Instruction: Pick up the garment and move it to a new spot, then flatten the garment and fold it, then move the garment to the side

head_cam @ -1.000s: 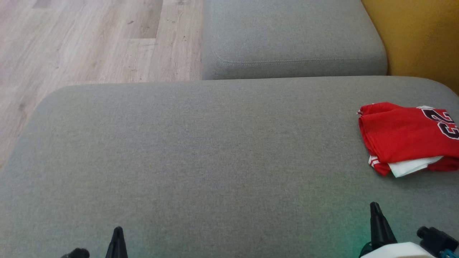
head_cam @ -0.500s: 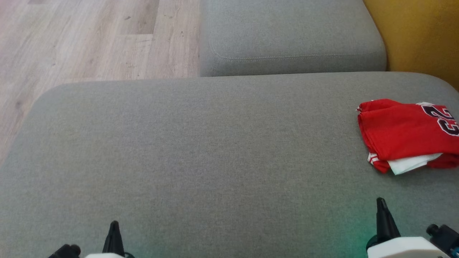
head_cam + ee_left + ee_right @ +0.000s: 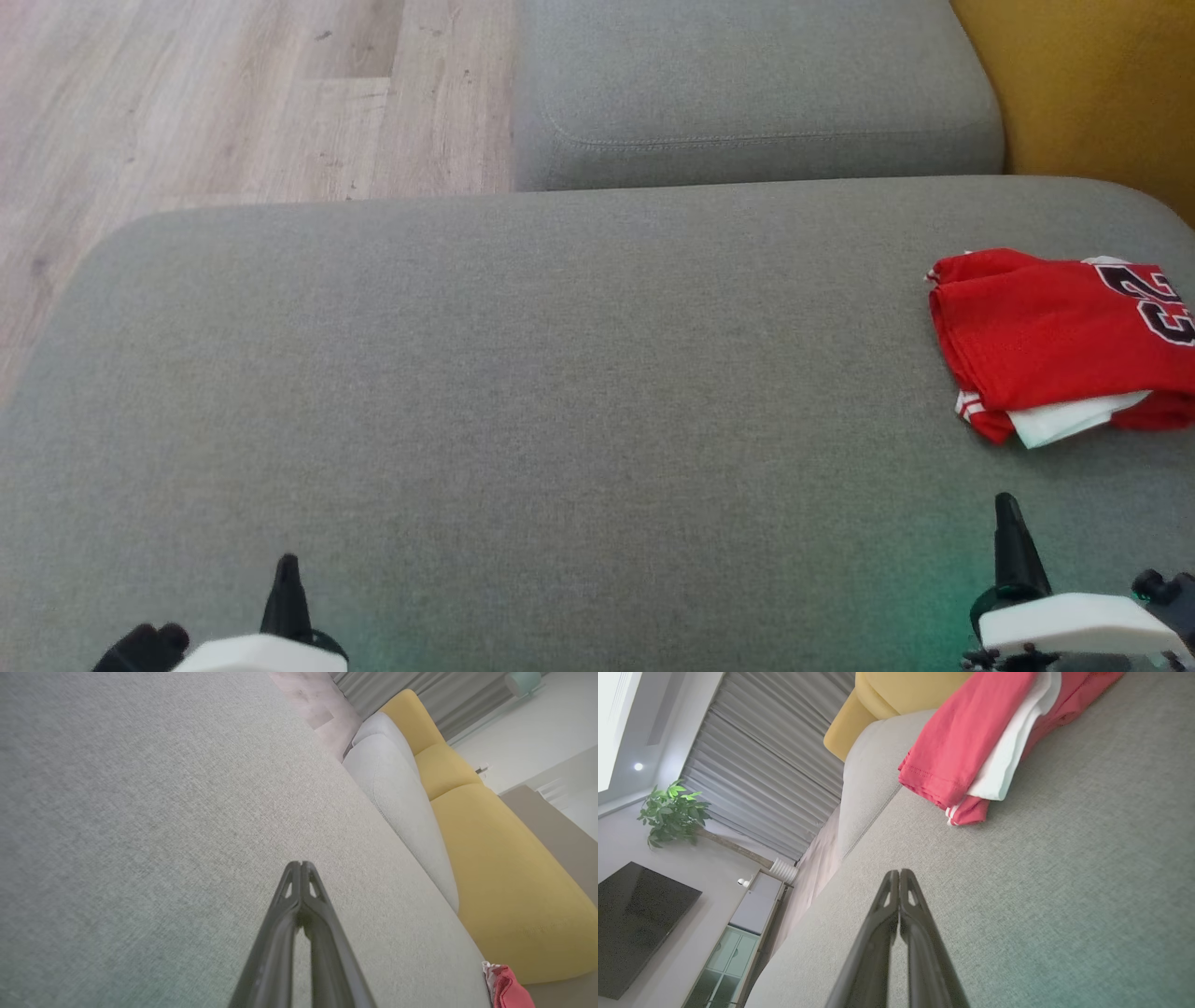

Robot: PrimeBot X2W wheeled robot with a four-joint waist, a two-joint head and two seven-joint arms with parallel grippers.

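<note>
The garment [image 3: 1046, 341] is a red jersey with white trim and dark numerals, folded into a bundle at the right edge of the grey sofa cushion [image 3: 523, 392]. Its red and white folds [image 3: 971, 742] fill the top of the right wrist view, and a red corner [image 3: 507, 987] peeks in at the lower right of the left wrist view. My right gripper [image 3: 1006, 509] is shut and empty, hovering just short of the garment. My left gripper [image 3: 286, 567] is shut and empty at the lower left, far from it. Both pairs of fingertips meet in the wrist views [image 3: 301, 864] [image 3: 899, 872].
A second grey cushion [image 3: 747, 84] lies beyond the main one, with a yellow sofa back [image 3: 1092, 93] to its right. Wooden floor [image 3: 215, 103] stretches at the upper left. A plant [image 3: 672, 812], curtains and a dark screen [image 3: 630, 928] show in the right wrist view.
The head view has tilted, so the cushions and garment sit slightly higher in the picture. More of both white wrists shows at the bottom edge. The garment itself lies unchanged.
</note>
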